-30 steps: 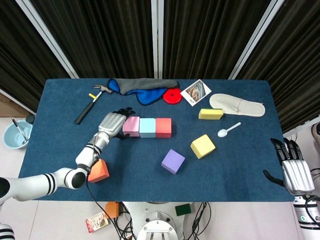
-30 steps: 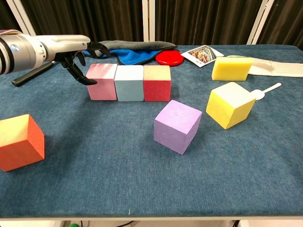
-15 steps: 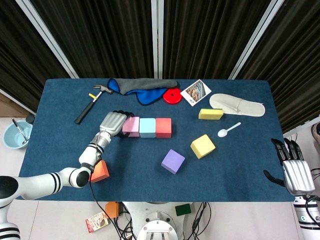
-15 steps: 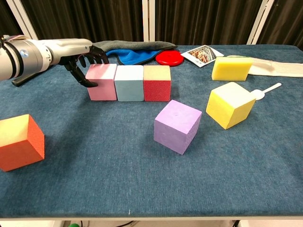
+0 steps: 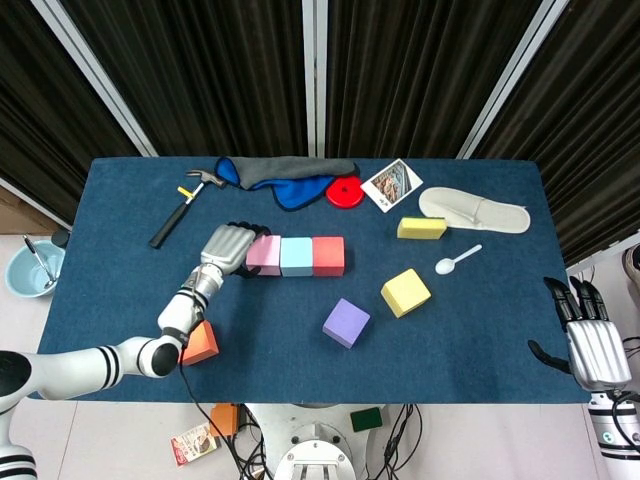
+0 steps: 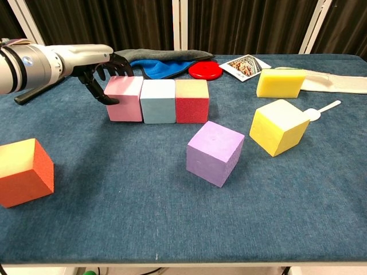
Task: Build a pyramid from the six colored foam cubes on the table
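No legible writing; left robot hand [image 6: 103, 71] touching pink cube [image 6: 124, 98].

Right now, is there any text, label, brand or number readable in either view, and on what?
None can be read.
Picture card: printed image, any lettering too small.
Small box on the floor: print blurred.
Foam cubes, e.g. the pink cube: plain faces.

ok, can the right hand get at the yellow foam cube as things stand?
Probably yes: the right hand is open at the table's edge, and only bare cloth lies between it and the yellow foam cube.
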{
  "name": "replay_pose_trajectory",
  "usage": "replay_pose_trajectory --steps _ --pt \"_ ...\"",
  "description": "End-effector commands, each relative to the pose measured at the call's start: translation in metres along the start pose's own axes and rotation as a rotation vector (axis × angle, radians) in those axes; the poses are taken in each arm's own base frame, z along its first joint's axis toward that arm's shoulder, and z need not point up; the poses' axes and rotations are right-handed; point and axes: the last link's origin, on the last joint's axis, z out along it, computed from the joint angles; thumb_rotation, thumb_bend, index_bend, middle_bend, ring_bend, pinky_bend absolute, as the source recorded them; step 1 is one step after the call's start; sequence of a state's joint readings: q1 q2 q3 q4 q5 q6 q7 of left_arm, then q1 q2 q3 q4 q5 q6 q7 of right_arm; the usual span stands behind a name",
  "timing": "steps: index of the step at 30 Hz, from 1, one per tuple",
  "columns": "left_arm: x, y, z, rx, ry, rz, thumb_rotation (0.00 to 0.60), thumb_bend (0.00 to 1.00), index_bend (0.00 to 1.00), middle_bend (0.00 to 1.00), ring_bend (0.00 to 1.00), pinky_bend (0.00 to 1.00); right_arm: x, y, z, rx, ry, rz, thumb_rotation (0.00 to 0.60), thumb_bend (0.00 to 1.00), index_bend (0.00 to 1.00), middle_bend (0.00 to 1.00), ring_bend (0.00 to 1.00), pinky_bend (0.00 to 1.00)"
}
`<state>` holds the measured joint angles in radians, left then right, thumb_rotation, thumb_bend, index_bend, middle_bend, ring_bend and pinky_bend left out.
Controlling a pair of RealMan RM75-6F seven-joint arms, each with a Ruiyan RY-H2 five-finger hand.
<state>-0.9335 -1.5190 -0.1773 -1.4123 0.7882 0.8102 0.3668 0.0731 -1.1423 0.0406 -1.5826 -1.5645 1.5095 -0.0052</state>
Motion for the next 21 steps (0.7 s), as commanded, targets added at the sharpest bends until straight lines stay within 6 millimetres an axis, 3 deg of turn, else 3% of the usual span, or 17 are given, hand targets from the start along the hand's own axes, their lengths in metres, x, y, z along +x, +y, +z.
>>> replay_pose_trajectory --steps 1,21 --pt "-0.0003 -0.0002 0.0013 0.012 -0.001 0.0 0.584 0.24 0.27 0.28 0.24 0.27 -0.0001 0.0004 0.0 -0.002 -0.001 0.001 0.6 0.19 0.0 0.09 0.01 0.04" --pt "-0.0037 0.0081 -0.0034 0.038 -0.003 0.012 0.573 0.24 0.26 0.28 0.24 0.28 -0.001 0.0017 0.0003 -0.002 -0.007 0.003 0.6 0.19 0.0 0.09 0.01 0.04"
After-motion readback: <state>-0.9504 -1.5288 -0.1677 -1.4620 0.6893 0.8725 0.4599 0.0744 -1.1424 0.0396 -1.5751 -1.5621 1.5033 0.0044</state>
